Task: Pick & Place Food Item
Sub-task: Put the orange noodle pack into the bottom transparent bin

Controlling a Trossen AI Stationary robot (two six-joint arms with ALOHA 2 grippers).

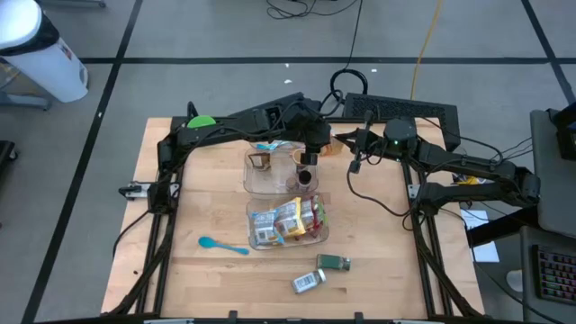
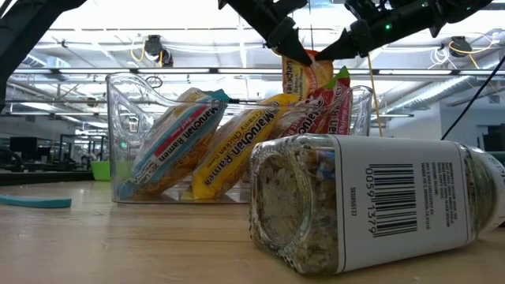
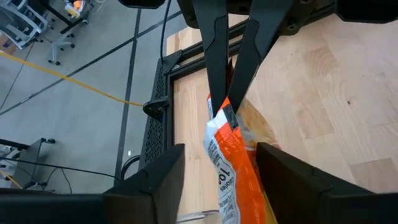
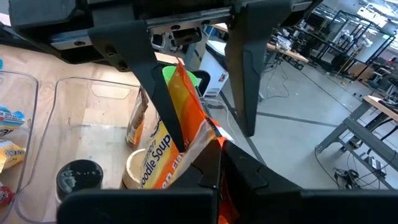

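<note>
Jar (image 2: pixel 371 201): lies on its side at lower right of the low view, nearest the lens, barcode outward.
Bin (image 2: pixel 126 134): behind the jar, centre left, holding ramen packs.
Packet (image 2: pixel 309 79): orange, upper centre, hanging above the bin's far right end; both arms come down to its top edge.
Left wrist view, left claw (image 3: pixel 221 152): spread, one finger on either side of the packet at bottom centre; contact cannot be told.
Left wrist view, right claw (image 3: pixel 227 113): enters from the top, pressed together on the packet's upper edge.
Right wrist view: the right claw at bottom centre pinches the packet; the left claw's fingers stand apart at top.
Axis: the packet's long axis runs away from the right claw's pinch, between the left fingers.
High view: both claws meet at upper centre, just right of the clear bins.
Judgement: the right arm alone carries the packet; the left is closing to take it.
</note>
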